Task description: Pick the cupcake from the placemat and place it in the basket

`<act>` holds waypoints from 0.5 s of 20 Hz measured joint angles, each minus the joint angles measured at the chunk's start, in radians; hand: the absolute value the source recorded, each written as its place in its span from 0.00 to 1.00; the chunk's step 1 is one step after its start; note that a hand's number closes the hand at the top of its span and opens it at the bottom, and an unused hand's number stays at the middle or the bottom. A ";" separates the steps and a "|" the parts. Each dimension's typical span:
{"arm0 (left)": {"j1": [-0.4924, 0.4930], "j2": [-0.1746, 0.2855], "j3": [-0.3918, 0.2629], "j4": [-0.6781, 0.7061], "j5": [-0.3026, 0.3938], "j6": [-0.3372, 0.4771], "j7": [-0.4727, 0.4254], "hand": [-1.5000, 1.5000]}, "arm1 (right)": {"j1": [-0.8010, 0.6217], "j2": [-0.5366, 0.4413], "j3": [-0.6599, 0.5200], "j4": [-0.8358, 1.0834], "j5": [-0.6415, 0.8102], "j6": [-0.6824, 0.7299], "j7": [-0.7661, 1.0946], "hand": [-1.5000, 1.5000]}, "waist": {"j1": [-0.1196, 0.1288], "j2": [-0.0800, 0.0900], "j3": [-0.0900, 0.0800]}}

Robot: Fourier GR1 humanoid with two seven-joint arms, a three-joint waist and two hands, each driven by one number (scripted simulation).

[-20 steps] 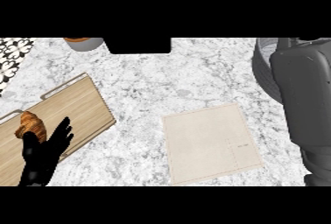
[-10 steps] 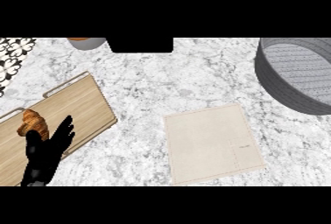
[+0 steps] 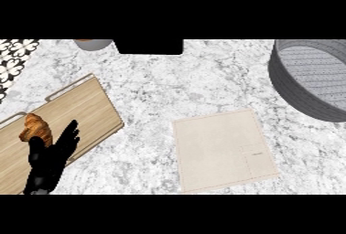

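Note:
The beige placemat [image 3: 223, 148] lies flat on the marble counter, right of centre, with nothing on it. No cupcake shows anywhere in the head view. The grey round basket [image 3: 292, 87] stands at the upper right, partly cut off by the edge; the part of its inside that shows holds nothing. My left hand [image 3: 49, 157] rests open at the lower left, fingers pointing up, over the near end of a wooden board. My right hand is out of view.
A wooden cutting board [image 3: 81, 107] lies at the left with a croissant [image 3: 37, 129] on it, just beside my left hand. A small grey bowl [image 3: 93, 43] and a black block [image 3: 148, 46] sit at the far edge. Patterned tiles [image 3: 15, 57] show at the upper left.
One second ago my right forearm covered the basket at the right edge; it has since pulled out of view, baring the basket. The left hand has stayed put.

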 measured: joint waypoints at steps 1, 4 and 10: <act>-0.003 0.000 0.000 -0.001 0.002 -0.004 0.005 0.50 | 0.000 -0.006 -0.013 0.030 -0.009 -0.016 -0.026 1.00 | 0.003 0.001 -0.001; -0.007 -0.003 0.001 0.001 -0.007 0.000 0.007 0.50 | 0.002 -0.009 -0.055 0.097 -0.048 -0.057 -0.090 1.00 | 0.005 0.002 0.001; -0.004 -0.011 0.003 0.001 -0.009 -0.007 -0.010 0.50 | 0.037 -0.013 -0.160 0.202 -0.155 -0.134 -0.244 1.00 | 0.008 0.003 0.001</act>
